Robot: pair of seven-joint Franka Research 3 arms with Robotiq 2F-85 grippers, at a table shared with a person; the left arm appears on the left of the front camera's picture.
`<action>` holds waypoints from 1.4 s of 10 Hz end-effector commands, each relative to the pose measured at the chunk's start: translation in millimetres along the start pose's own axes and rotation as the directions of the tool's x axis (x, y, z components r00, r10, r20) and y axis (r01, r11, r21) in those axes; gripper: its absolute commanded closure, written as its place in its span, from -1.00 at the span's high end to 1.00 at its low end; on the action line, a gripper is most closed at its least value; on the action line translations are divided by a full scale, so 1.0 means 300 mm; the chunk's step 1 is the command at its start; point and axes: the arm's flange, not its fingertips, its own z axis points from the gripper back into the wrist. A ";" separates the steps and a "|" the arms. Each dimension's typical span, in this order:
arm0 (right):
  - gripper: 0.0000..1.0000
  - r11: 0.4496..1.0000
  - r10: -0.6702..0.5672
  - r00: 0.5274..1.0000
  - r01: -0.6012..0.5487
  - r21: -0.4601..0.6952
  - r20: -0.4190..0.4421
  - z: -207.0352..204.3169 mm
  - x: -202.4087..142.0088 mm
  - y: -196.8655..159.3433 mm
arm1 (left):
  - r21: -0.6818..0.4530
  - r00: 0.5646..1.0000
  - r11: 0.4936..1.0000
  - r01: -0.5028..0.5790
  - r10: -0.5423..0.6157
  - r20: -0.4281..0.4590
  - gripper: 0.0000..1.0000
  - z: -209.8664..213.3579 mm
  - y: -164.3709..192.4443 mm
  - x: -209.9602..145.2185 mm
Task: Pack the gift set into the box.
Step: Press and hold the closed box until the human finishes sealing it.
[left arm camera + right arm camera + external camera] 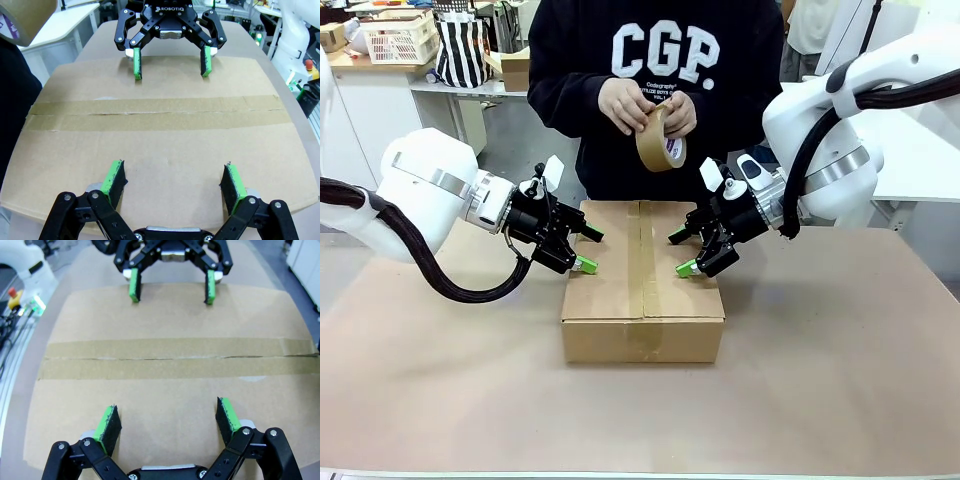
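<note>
Both grippers, left gripper and right gripper, are pressing the box shut, fingers wide open, holding nothing; they should be pushing evenly.

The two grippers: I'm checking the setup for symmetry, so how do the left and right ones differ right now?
The left gripper is at the box's left edge, reaching in from the left; the right gripper is at its right edge, reaching in from the right. The left gripper's fingers point right; the right gripper's point left, so they face each other across the taped seam. Both are open, holding nothing, with their green pads low over the closed lid.
</note>
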 end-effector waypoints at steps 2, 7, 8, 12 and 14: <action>1.00 1.000 0.006 1.000 -0.006 -0.004 0.003 -0.005 -0.009 0.001 | -0.001 1.000 1.000 -0.004 0.004 0.001 1.00 0.001 -0.005 -0.007; 1.00 1.000 0.006 1.000 -0.006 -0.004 0.003 -0.005 -0.009 0.001 | -0.001 1.000 1.000 -0.004 0.004 0.001 1.00 0.001 -0.005 -0.007; 1.00 1.000 0.006 1.000 -0.006 -0.004 0.003 -0.005 -0.009 0.001 | -0.001 1.000 1.000 -0.004 0.004 0.001 1.00 0.001 -0.005 -0.007; 1.00 1.000 0.006 1.000 -0.006 -0.004 0.003 -0.005 -0.009 0.001 | -0.001 1.000 1.000 -0.004 0.004 0.001 1.00 0.001 -0.005 -0.007; 1.00 1.000 0.006 1.000 -0.006 -0.004 0.003 -0.005 -0.009 0.001 | -0.001 1.000 1.000 -0.004 0.004 0.001 1.00 0.001 -0.005 -0.007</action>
